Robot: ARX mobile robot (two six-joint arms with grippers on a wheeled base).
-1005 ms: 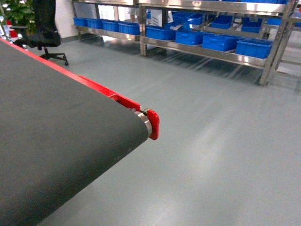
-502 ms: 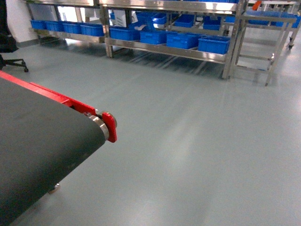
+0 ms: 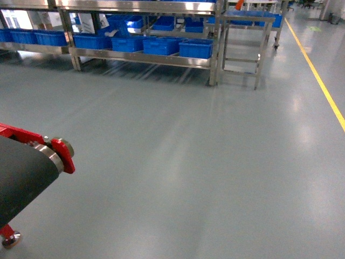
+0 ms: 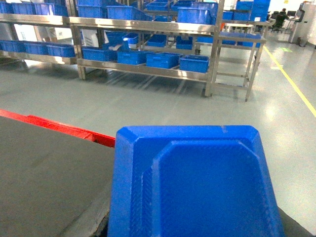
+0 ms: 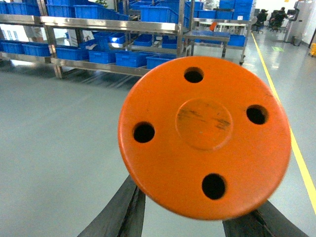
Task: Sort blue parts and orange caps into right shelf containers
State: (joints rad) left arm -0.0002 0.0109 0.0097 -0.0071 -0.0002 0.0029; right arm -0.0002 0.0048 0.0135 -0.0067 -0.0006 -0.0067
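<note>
Blue part [image 4: 197,182]: lower centre of left wrist view, apparently clamped in left gripper, fingers barely visible. Orange cap [image 5: 204,136]: frame centre, clamped between right gripper fingers [image 5: 121,212].

The conveyor [image 3: 24,170] lies near-left; the shelf [image 3: 140,56] with bins [image 3: 195,48] stands far behind.

I find no writing, label, brand, number or sign that I can read in any view. The pale cards among the blue plastic bins [image 4: 163,60] on the steel shelving [image 3: 141,56], toward eleven o'clock, are too small and blurred to make out.
</note>
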